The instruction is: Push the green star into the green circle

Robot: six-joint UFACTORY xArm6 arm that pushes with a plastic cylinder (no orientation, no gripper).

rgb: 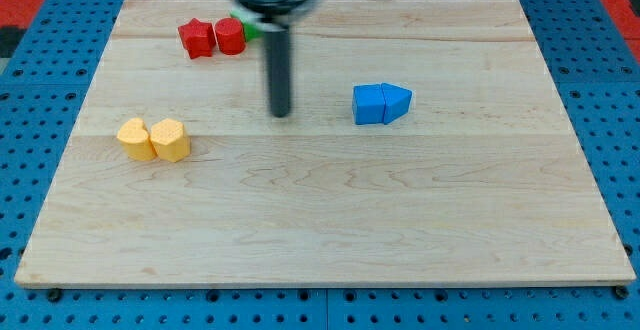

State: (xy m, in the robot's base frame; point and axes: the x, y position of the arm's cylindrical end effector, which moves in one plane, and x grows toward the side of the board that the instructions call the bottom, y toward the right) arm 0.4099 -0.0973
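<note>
My tip (pixel 280 113) rests on the wooden board (pixel 320 220) near its middle top. A small patch of green (pixel 252 30) shows just right of the red blocks, mostly hidden behind my rod; I cannot tell its shape or whether it is one green block or two. My tip is below and a little to the right of that green patch, apart from it. No other green block shows.
A red star (pixel 197 39) and a red rounded block (pixel 230 36) touch at the top left. Two yellow blocks (pixel 153 139) touch at the left. A blue cube (pixel 369 104) and a blue pointed block (pixel 397 101) touch right of my tip.
</note>
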